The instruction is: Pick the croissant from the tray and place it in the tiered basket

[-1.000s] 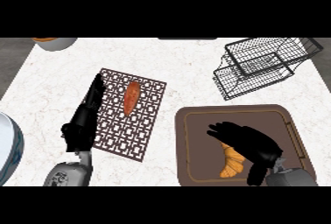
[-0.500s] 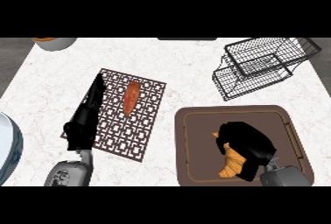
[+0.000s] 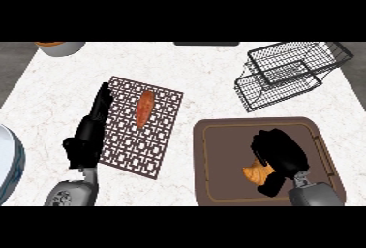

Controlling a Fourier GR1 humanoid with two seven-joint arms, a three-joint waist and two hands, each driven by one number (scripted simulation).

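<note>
At the far left edge a pale curved rim of a plate (image 3: 8, 160) shows, and a bowl (image 3: 60, 47) sits at the top left corner of the white marble counter (image 3: 200, 68). Next comes the left hand (image 3: 89, 135), resting with its fingers straight and pointing up along the left border of a brown lattice mat (image 3: 160, 140). On that mat lies a long orange piece of food (image 3: 144, 109), just beside the fingertips but not touching them. To the right, in the lower part of the view, is the brown tray (image 3: 214, 160) with its raised rim. The croissant (image 3: 254, 172) lies on the tray, in its lower middle, and only its left part shows. The right hand (image 3: 280, 154) is over it, fingers curled down around the pastry and hiding most of it, with the thumb showing dark below it. The grey forearm (image 3: 314, 193) comes in from the lower edge at the tray's right corner. Above the tray, well apart from the hand, stands the black wire tiered basket (image 3: 286, 75), its two levels tilted toward the upper right corner of the counter.
</note>
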